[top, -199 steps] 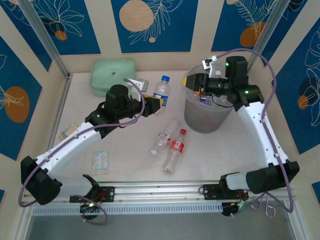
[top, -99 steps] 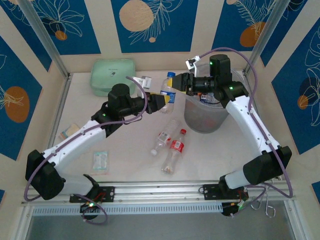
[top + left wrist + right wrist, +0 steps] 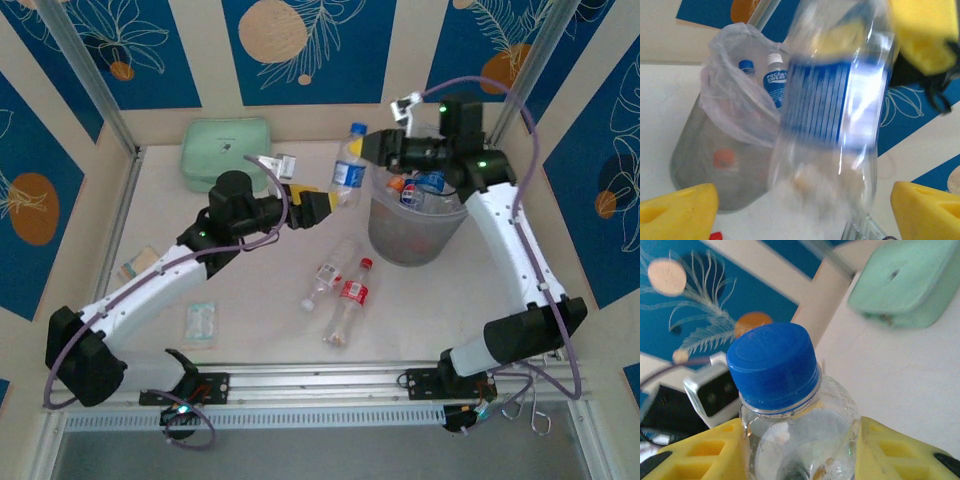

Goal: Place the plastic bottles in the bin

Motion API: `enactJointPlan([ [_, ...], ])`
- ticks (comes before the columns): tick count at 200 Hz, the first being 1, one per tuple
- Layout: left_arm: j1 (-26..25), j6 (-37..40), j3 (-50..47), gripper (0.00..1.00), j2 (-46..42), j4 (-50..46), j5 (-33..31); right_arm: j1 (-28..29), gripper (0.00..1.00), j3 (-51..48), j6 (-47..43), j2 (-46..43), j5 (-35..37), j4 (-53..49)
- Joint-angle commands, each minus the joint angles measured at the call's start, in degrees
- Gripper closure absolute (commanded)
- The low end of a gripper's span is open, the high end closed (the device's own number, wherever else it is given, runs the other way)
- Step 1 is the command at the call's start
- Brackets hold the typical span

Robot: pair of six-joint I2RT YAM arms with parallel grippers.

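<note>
A clear plastic bottle (image 3: 348, 165) with a blue cap (image 3: 774, 365) and a blue-striped label is held off the tabletop (image 3: 260, 300), roughly upright with the cap leaning slightly toward 1 o'clock, just outside the bin's rim at the bin's 10 o'clock in the top view. The right pincer (image 3: 376, 150) is clamped on it: in the right wrist view its yellow pads (image 3: 890, 450) press both sides of the bottle's shoulder just below the cap. The left pincer (image 3: 322, 200) sits at the bottle's 7 o'clock, near its base, with the jaws spread wide; in the left wrist view its two yellow fingers (image 3: 680, 210) stand well apart on either side of the blurred bottle (image 3: 835, 110) and do not touch it. The bin (image 3: 410, 240), a grey-white bucket lined with a clear bag, stands at the far right of the tabletop and already holds bottles, among them one with a blue label (image 3: 776, 82). Two more bottles (image 3: 338, 290) with red-and-white labels lie side by side on the tabletop at the bin's 8 o'clock. A mint green pouch (image 3: 228, 152) rests at the held bottle's 9 o'clock, and a flat clear packet (image 3: 201, 325) lies toward 7 o'clock, near the left arm.
</note>
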Motion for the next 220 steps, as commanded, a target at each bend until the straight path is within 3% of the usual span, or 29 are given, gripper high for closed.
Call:
enactJointPlan([
  [1, 1.2, 2.8, -2.5, 0.06, -4.4, -4.5, -1.5, -4.7, 0.74, 7.4, -7.4, -3.0, 10.6, -10.8],
  [18, 1.4, 5.0, -4.4, 0.03, -6.2, -10.0, -2.9, -7.6, 0.76, 12.8, -12.8, -3.1, 25.3, -19.8],
  [35, 1.4, 6.8, -5.7, 0.03, -6.0, -17.3, -6.9, -10.2, 0.80, 13.9, -16.2, -3.9, 38.2, -22.3],
  [76, 1.1, 8.0, -11.6, 0.08, -1.2, -22.8, -12.9, -14.9, 0.83, 16.4, -18.7, -0.4, 47.2, -26.5],
  [161, -1.8, 9.6, -10.1, 0.04, 10.5, -23.1, -13.0, -20.5, 0.79, 21.2, -16.2, 10.8, 39.6, -35.2],
  [220, -2.5, 10.5, -8.7, 0.02, 13.3, -25.2, -15.8, -21.3, 0.55, 22.4, -15.0, 16.2, 38.1, -39.0],
])
